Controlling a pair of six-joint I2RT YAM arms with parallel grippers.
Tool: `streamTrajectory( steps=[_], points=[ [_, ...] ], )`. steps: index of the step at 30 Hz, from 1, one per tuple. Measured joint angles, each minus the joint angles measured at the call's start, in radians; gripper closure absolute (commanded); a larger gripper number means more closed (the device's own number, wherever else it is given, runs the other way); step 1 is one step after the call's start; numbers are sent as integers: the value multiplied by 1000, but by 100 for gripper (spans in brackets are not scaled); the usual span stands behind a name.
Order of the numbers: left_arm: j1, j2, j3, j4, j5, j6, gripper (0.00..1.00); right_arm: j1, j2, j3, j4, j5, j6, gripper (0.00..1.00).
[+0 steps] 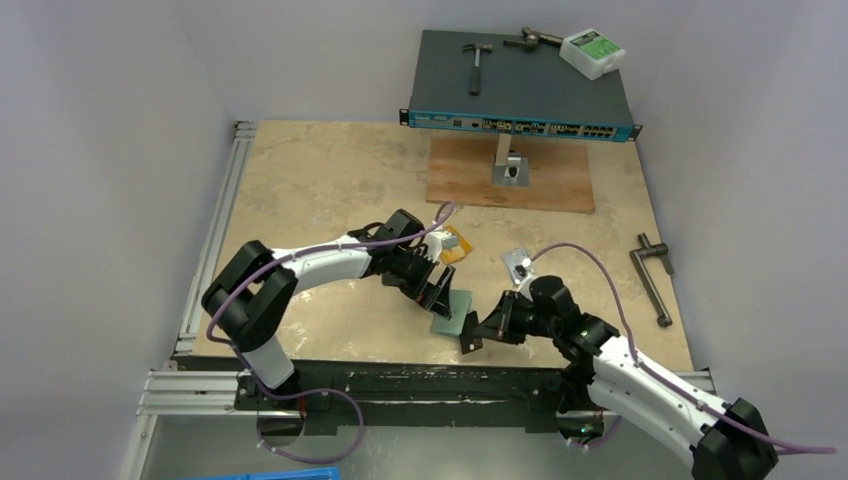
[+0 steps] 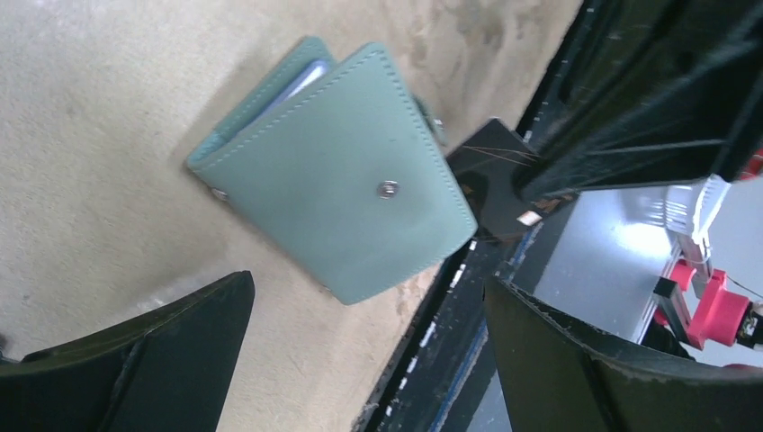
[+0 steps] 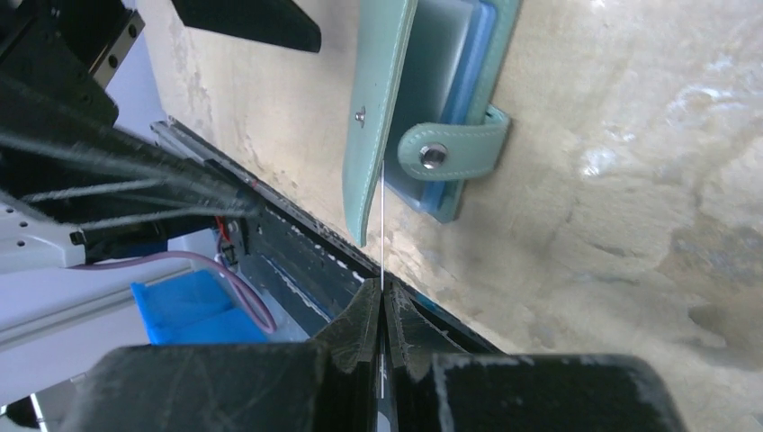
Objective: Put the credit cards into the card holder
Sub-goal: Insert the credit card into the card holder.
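Teal card holder [image 3: 373,90] on worktop [image 3: 630,225], lower centre; right claw [image 3: 382,310] clenched on an apparently edge-on credit card [image 3: 382,229] at its mouth; left claw [image 2: 367,288] released, over it.

Card [image 3: 382,225] edge-on in R hand [image 3: 382,295]

You count: card holder [image 2: 342,180], one. Cards, three: orange card [image 1: 455,244], silver card [image 1: 518,265], dark card [image 2: 486,175]. Hammers [image 1: 476,65] [image 1: 533,40], two. White box [image 1: 592,52], one. Network switch [image 1: 520,90], one.
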Motion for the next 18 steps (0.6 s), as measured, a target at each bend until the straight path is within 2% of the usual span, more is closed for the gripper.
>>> streamTrajectory(
  steps=[6,15,18],
  points=[
    [0,-82,-12,50,40,-7,0,5,116,34,113,-24,-15,100],
    [45,-77,-21,63,46,-8,0,89,294,106,264,-26,-26,100],
    [73,-67,-21,58,46,-7,3,112,357,131,302,-26,-32,100]
  ],
)
